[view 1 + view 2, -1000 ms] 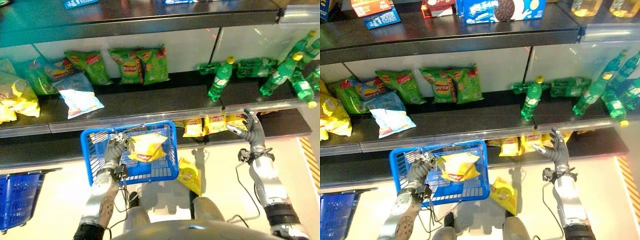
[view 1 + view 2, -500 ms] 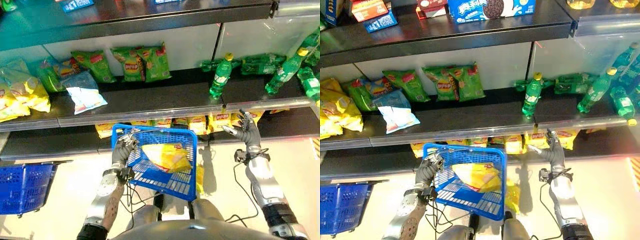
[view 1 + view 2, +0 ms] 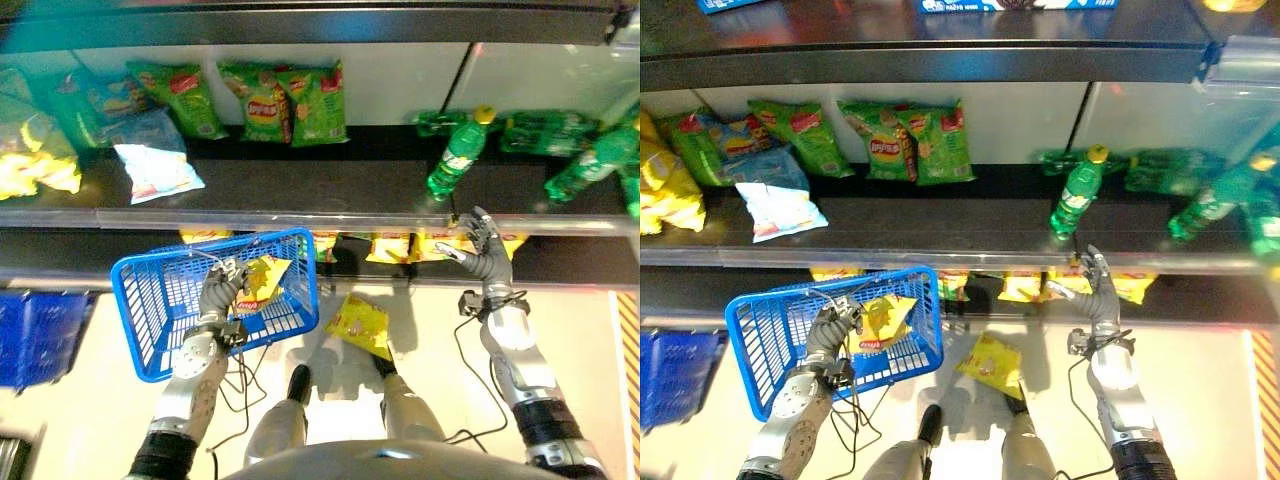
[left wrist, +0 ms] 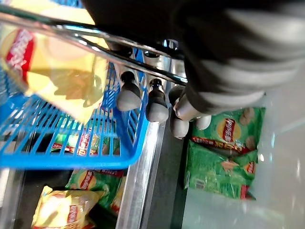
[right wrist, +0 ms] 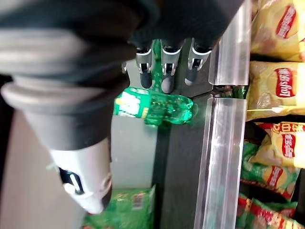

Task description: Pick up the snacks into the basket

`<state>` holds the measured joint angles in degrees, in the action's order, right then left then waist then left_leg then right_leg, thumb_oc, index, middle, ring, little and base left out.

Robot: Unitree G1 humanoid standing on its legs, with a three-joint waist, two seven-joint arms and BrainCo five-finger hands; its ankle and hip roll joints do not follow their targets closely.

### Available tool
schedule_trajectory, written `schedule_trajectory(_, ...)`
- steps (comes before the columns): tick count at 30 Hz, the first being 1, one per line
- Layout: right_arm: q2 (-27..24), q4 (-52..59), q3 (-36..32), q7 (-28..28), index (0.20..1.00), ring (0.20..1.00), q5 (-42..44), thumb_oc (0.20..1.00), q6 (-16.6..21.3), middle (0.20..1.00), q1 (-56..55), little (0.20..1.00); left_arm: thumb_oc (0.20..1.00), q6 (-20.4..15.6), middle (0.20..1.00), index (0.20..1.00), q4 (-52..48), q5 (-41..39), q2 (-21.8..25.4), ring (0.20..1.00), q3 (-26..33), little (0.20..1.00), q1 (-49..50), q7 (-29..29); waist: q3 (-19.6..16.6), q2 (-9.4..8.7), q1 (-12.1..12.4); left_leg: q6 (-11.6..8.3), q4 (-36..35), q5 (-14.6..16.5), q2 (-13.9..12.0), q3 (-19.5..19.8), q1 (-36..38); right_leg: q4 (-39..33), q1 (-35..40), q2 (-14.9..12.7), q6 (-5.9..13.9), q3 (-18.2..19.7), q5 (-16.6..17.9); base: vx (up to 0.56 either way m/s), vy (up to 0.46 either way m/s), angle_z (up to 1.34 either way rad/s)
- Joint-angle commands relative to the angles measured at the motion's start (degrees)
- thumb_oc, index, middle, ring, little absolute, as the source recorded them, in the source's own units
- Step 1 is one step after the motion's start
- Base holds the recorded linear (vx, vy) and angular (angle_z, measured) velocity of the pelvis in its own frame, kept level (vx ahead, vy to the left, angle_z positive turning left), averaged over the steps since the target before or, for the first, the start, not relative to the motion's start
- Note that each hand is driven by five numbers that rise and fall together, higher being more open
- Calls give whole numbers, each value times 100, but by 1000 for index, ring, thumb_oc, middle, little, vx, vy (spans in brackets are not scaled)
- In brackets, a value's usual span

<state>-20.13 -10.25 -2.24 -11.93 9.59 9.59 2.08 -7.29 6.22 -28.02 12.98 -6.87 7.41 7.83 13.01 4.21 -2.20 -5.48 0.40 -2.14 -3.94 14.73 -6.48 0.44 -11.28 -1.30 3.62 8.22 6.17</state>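
Store shelves (image 3: 300,195) stocked with green snack bags and green bottles, left hand (image 3: 218,295) curled round the wire handle of a blue basket (image 3: 150,310) — one yellow snack bag (image 3: 258,282) inside it, another yellow snack bag (image 3: 360,325) lying on the floor, right hand (image 3: 480,250) raised near the lower shelf — fingers spread, holding nothing.

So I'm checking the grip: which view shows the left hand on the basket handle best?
The left wrist view: the left hand's fingers curl round the basket handle close up. The eye views show the left hand small, over the blue basket.
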Motion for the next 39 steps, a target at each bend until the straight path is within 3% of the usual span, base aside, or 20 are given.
schedule_trajectory(1, 5, 555, -105, -166, 1000, 1000, -238, 1000, 285, 1000, 75, 1000, 200, -742, 200, 200, -1084, 143, 263, 200, 123, 200, -381, -85, -442, -467, 52, 119, -214, 372, 337, -196, 334, 164, -427, -434, 633, -54, -248, 61, -277, 54)
schedule_trajectory(4, -147, 516, -196, -211, 1000, 1000, -322, 1000, 273, 1000, -30, 1000, 200, -736, 200, 200, -1091, 109, 142, 200, 62, 200, -348, -102, -449, -387, 33, 77, 122, 410, 261, 0, 216, 386, -272, -344, 499, -368, -474, 45, -329, 53)
schedule_trajectory(6, -177, 467, -295, -318, 1000, 1000, -311, 1000, 243, 1000, -45, 1000, 200, -699, 200, 200, -1074, 106, 118, 200, 0, 200, -352, -109, -471, -331, -50, 136, 208, 379, 307, -229, 118, 418, -171, -317, 434, -452, -601, 17, -214, 62)
schedule_trajectory(7, -175, 397, -301, -386, 1000, 1000, -330, 1000, 253, 1000, 25, 1000, 200, -713, 200, 200, -1083, 110, 135, 200, 30, 200, -248, -136, -562, -285, -22, 230, 145, 398, 456, -317, 109, 371, -91, -234, 370, -478, -653, 16, -128, 52)
schedule_trajectory(12, -97, 387, -276, -354, 1000, 1000, -295, 1000, 254, 1000, -20, 1000, 200, -692, 200, 200, -1134, 126, 202, 200, 72, 200, -218, -94, -651, -286, -40, 190, -98, 259, 379, -378, 134, 368, -63, -164, 291, -466, -686, 35, -57, -5)
schedule_trajectory(15, -33, 383, -336, -397, 1000, 1000, -249, 1000, 248, 1000, -30, 1000, 200, -707, 200, 200, -1128, 149, 190, 200, 62, 200, -233, -60, -677, -282, -76, 166, -218, 176, 345, -473, 184, 296, 8, -172, 302, -535, -664, 53, 1, -5)
schedule_trajectory(32, 155, 7, -253, -528, 1000, 1000, -192, 1000, 181, 1000, 164, 1000, 200, -708, 200, 200, -1398, 182, 215, 200, 123, 200, 59, -61, -752, -344, -2, 332, -349, 339, 421, -735, 535, -148, 381, -354, 417, -331, -506, 24, 32, -4)
schedule_trajectory(38, -34, -388, -128, -620, 1000, 1000, -131, 1000, 164, 1000, 703, 1000, 200, -748, 200, 200, -1490, 80, 276, 200, 57, 200, 34, -82, -625, -325, 68, 366, -220, 416, 473, -706, 476, -72, 328, -388, 417, -322, -520, -32, 11, -4)
schedule_trajectory(39, -145, -507, -62, -683, 1000, 1000, -94, 1000, 144, 1000, 1000, 1000, 200, -760, 200, 200, -1546, 42, 341, 200, 2, 200, 1, -85, -476, -321, 108, 374, -92, 440, 509, -676, 355, 33, 207, -392, 416, -311, -520, -90, 4, -3)
